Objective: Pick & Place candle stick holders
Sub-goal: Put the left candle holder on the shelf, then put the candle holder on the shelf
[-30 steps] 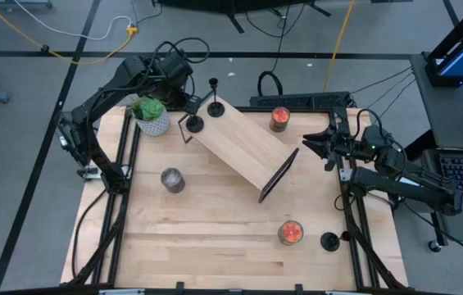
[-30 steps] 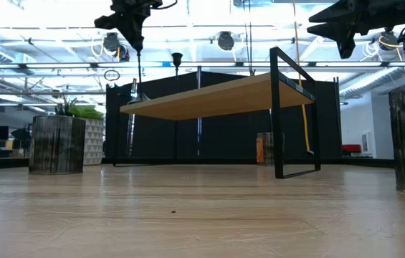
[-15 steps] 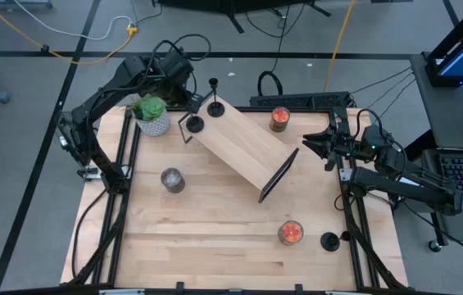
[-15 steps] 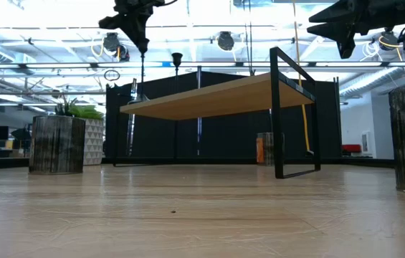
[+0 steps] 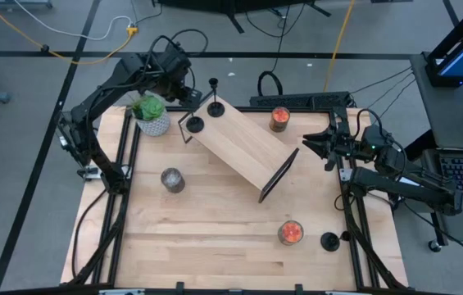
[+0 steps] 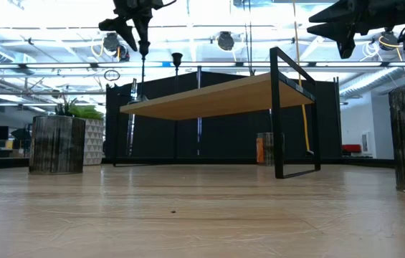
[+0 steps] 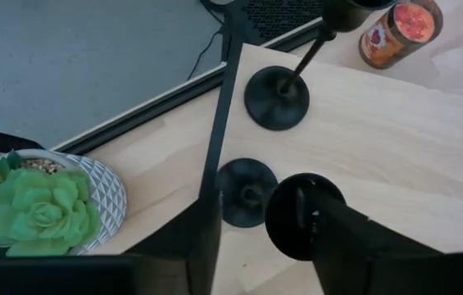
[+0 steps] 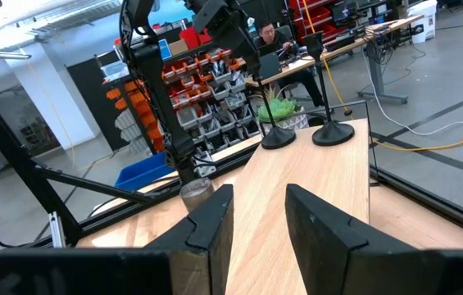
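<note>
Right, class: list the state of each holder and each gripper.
Front holder: upright on shelf.
Rear holder: upright on shelf.
Third holder: upright on table.
Left gripper: jaws open, above front holder.
Right gripper: jaws open, empty.

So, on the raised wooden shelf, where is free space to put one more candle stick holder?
The shelf is bare from its middle to the end with the black frame, near the right gripper. It is crowded only at the end by the plant pot, where two candle stick holders stand under the left gripper.
</note>
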